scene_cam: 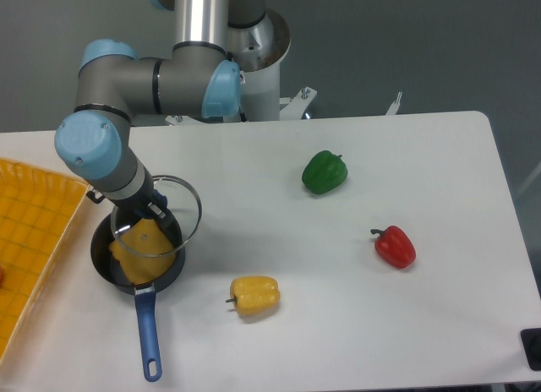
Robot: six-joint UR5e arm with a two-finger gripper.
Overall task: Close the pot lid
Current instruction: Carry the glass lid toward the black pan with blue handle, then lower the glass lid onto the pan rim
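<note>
The pot (112, 272) is a small black pan with a long blue handle (148, 334) pointing toward the table's front edge; a yellow block lies inside it. The lid (176, 216), a clear glass disc with a thin metal rim, hangs above the pot's right half, offset toward the back right. My gripper (154, 211) is shut on the lid's centre knob, which the fingers hide. The arm reaches in from the back, its wrist over the pot's far left rim.
A yellow pepper (254, 296) lies right of the pot handle. A green pepper (325, 172) and a red pepper (395, 247) sit farther right. An orange tray (25, 240) occupies the left edge of the table.
</note>
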